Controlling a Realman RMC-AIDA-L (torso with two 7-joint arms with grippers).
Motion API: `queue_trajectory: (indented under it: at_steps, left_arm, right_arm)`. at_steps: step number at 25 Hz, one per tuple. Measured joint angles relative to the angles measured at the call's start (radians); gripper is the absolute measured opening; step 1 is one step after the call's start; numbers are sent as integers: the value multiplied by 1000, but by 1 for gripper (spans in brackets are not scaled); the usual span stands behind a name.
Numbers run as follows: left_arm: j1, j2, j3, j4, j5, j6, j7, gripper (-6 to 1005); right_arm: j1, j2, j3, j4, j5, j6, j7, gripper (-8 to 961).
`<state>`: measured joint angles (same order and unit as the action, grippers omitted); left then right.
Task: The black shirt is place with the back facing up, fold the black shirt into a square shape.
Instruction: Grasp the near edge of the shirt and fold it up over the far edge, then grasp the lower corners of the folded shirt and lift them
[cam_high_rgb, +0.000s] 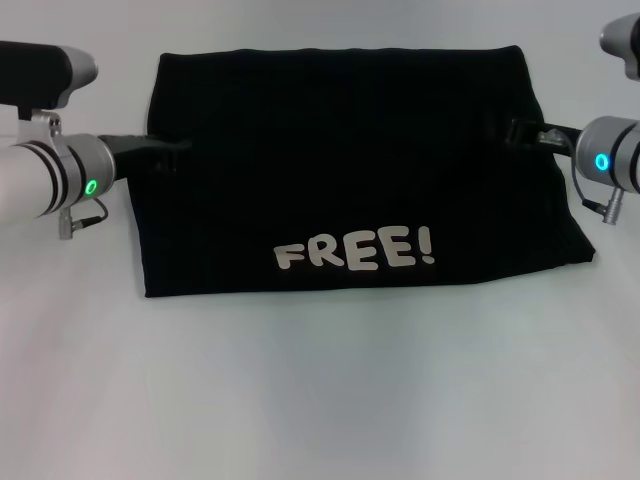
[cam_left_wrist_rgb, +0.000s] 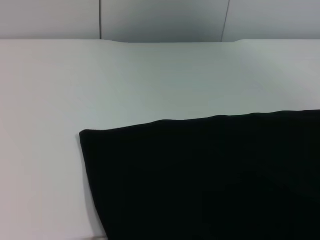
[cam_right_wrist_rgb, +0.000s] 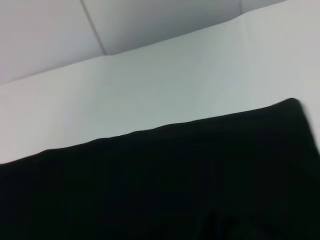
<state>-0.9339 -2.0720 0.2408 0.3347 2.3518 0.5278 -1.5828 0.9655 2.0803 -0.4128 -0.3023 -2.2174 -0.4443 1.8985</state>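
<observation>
The black shirt (cam_high_rgb: 350, 160) lies flat on the white table (cam_high_rgb: 320, 400) as a wide rectangle, with a white "FREE!" print (cam_high_rgb: 355, 250) near its front edge. My left gripper (cam_high_rgb: 172, 152) is at the shirt's left edge, about halfway along it. My right gripper (cam_high_rgb: 522, 131) is at the shirt's right edge, at about the same depth. The left wrist view shows a corner of the shirt (cam_left_wrist_rgb: 200, 180) on the table. The right wrist view shows the shirt (cam_right_wrist_rgb: 150, 185) with another corner.
Bare white table (cam_left_wrist_rgb: 125, 80) surrounds the shirt, with a wide strip in front of it. A pale panelled wall (cam_right_wrist_rgb: 75, 30) rises behind the table's far edge.
</observation>
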Motion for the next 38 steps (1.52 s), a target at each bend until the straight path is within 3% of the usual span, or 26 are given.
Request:
queue_trajectory:
  at_steps: [1, 4, 8, 14, 24, 30, 38]
  left_arm:
    - [0, 0, 0, 0, 0, 1, 0, 381]
    - [3, 0, 0, 9, -2, 10, -6, 477]
    - [23, -5, 0, 72, -2, 113, -41, 615]
    - [107, -15, -3, 240, -52, 425, -113, 785]
    - [288, 38, 39, 420, -47, 756, -358, 772]
    - [374, 28, 90, 465, -27, 793, -464, 769]
    - [381, 12, 149, 403, 10, 753, -482, 765]
  right_arm:
    - [-6, 2, 0, -8, 13, -1, -10, 307]
    - [-33, 4, 0, -32, 80, -35, -63, 555]
    - [-84, -12, 0, -60, 190, -176, -117, 588]
    - [-173, -67, 0, -83, 251, -406, -116, 638]
    - [-272, -152, -68, -85, 216, -669, -89, 644]
    - [-302, -164, -115, -99, 216, -746, -88, 645]
    - [-318, -175, -125, -111, 217, -765, -88, 645]
